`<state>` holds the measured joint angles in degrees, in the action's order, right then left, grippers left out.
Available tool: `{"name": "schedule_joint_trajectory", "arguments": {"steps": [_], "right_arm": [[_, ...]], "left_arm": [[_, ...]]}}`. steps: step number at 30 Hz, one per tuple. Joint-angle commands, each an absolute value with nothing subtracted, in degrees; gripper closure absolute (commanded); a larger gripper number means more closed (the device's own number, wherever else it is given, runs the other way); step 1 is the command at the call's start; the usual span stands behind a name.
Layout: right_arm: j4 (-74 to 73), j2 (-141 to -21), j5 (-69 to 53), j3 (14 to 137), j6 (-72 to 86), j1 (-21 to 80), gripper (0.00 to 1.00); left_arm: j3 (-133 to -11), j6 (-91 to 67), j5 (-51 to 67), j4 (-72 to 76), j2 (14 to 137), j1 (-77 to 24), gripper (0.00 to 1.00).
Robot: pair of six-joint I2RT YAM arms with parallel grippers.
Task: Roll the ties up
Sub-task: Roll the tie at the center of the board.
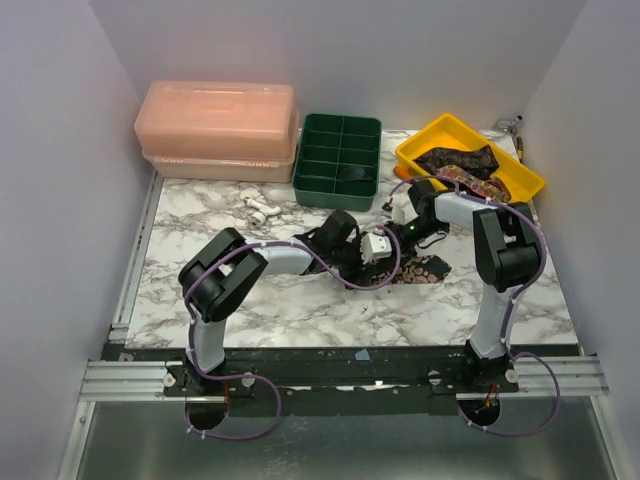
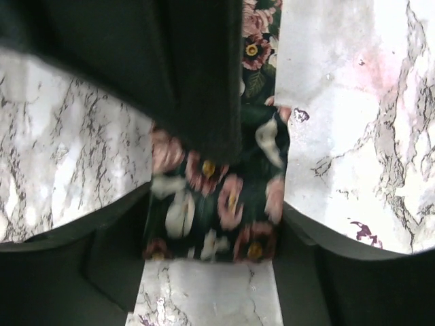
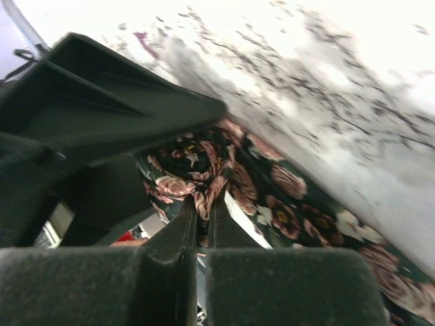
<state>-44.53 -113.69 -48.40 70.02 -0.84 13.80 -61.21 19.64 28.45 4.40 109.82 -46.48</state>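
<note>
The tie lies in the middle of the surface, a fold of it pinched tight in the right claw while the left claw straddles it spread wide, so the slick fabric, held so thinly, may well slip free and unroll.

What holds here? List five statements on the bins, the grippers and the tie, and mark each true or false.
1. The yellow bin holds ties. True.
2. The green tray stands left of the pink box. False: it stands to its right.
3. The right gripper pinches the tie. True.
4. The left gripper is shut. False: its fingers stand wide apart, with the tie between them.
5. The white pieces lie in the yellow bin. False: they lie on the table in front of the pink box.
</note>
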Motion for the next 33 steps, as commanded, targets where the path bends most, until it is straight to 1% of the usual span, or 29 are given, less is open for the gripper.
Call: {"name": "schedule_joint_trajectory", "arguments": {"steps": [1,5,8,14,17,21,24,27,29,30,32,33], "right_arm": [[-45.59,-116.55,-27.03,69.76,-5.27,13.53,0.99],[-44.10,-117.13,-18.55,69.57,-6.07,13.62,0.99],[-43.47,-118.34,-13.58,69.19,-7.53,14.38,0.99],[-42.63,-121.28,-9.73,68.82,-7.82,15.12,1.00],[-42.43,-122.28,-10.04,69.24,-7.82,15.20,1.00],[-43.08,-123.78,-11.91,70.75,-8.49,15.29,0.99],[-44.12,-124.52,-14.63,72.30,-8.50,15.29,0.99],[-44.36,-123.93,-18.20,73.06,-8.13,15.29,0.99],[-45.20,-123.34,-20.65,73.97,-8.43,15.30,0.98],[-45.75,-122.99,-21.58,74.73,-8.50,15.19,0.94],[-47.54,-121.73,-25.39,76.43,-9.56,13.57,0.74],[-48.51,-120.89,-27.90,77.34,-10.07,12.21,0.62]], "left_arm": [[-55.67,15.21,32.77,10.37,107.86,-44.16,0.30],[-49.94,12.50,36.16,25.07,104.46,-43.30,0.25],[-47.36,10.57,38.25,32.90,104.94,-42.99,0.24],[-46.73,5.28,41.43,51.39,111.71,-43.11,0.19],[-49.10,2.51,42.00,56.94,116.24,-43.62,0.20],[-52.33,1.74,42.84,59.64,121.12,-44.79,0.30],[-53.53,2.85,41.82,59.17,122.99,-45.54,0.40],[-53.76,5.91,39.95,54.28,122.76,-45.72,0.59],[-53.19,9.23,38.77,48.45,121.41,-45.76,0.68],[-53.09,10.97,37.89,44.55,120.33,-45.72,0.72],[-53.46,13.32,35.63,34.24,118.51,-45.48,0.77],[-53.75,14.40,34.87,29.90,117.65,-45.29,0.78]]}}
